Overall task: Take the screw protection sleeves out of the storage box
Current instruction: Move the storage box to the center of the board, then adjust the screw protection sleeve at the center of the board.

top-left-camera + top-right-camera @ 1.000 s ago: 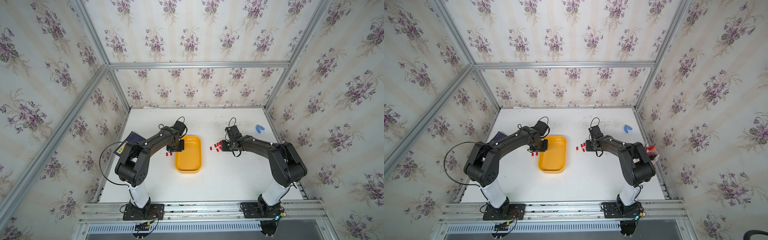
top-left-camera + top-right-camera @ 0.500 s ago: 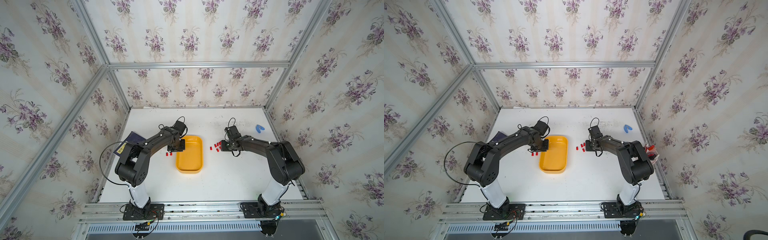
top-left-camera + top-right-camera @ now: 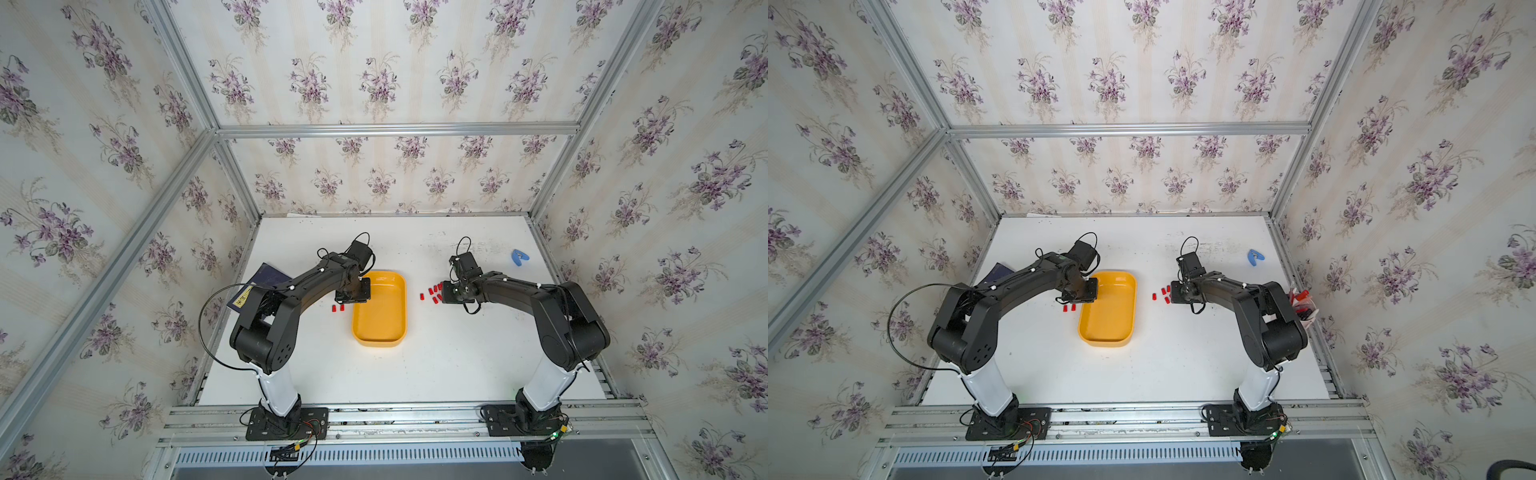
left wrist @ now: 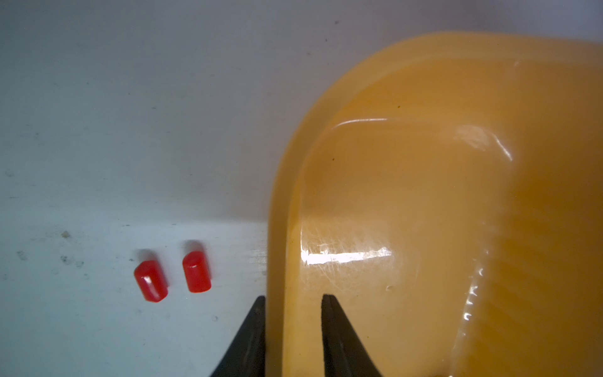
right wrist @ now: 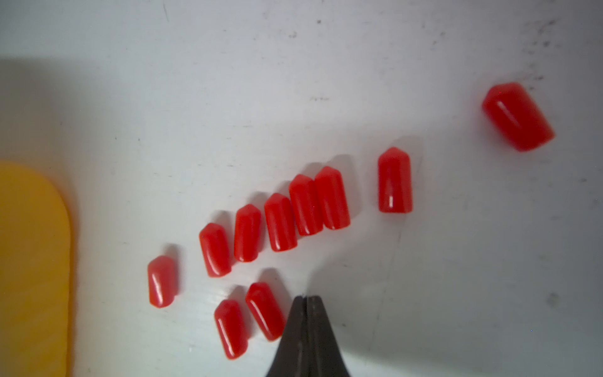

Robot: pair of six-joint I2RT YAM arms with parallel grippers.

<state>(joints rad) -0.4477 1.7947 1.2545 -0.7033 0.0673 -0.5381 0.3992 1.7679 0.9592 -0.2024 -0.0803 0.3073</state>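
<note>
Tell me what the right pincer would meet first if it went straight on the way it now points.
Probably the row of red caps lying just ahead of the shut right pincer on the white table; it may touch the table first, since depth is unclear.

Yellow-orange storage box (image 3: 379,316); glossy red screw protection sleeves (image 5: 280,222); white tabletop (image 3: 457,353), grey scuffs; wallpaper (image 3: 374,83) cream-striped with purple violet sprays; navy booklet (image 3: 266,276), yellow label.

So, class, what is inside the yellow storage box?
Nothing shows inside the storage box; its floor is bare. The left gripper covers one corner from above, straddling the rim.
</note>
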